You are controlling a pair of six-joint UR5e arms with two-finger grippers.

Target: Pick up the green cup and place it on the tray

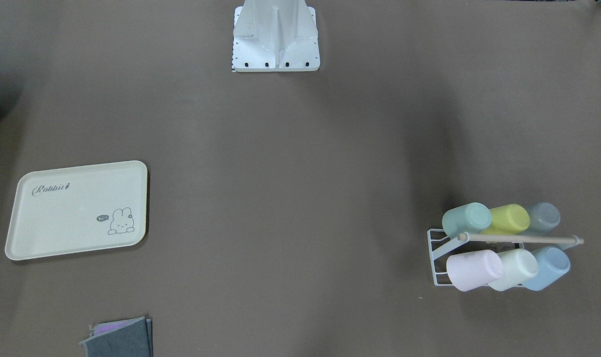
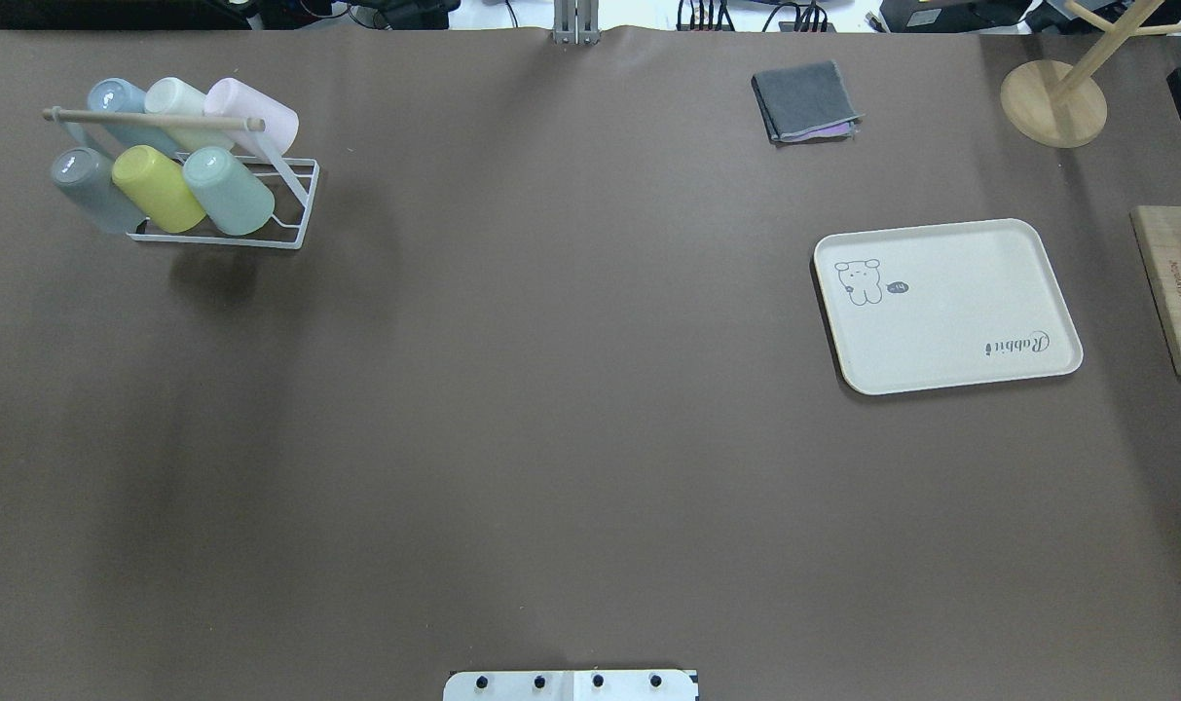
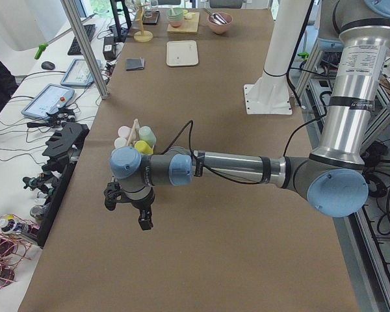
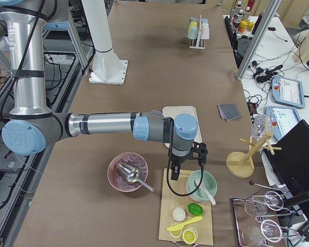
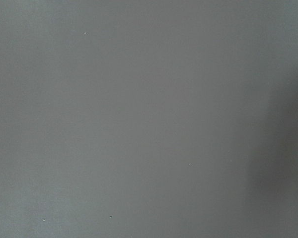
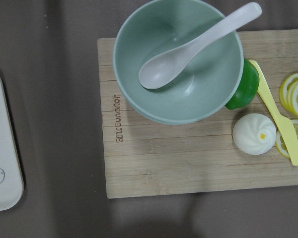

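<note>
Green cup (image 2: 228, 191) in the rack (image 2: 296, 206), far left; tray (image 2: 979, 282) at right.
Neither the left gripper (image 3: 127, 211), near the rack, nor the right gripper (image 4: 186, 164), over the board (image 4: 167, 211), is clenched.

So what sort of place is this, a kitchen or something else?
Probably a robotics lab, not a kitchen. The left arm and right arm reach over a brown-covered table, a teach pendant lies beside it, and the cup rack and tray look like staged props.
</note>
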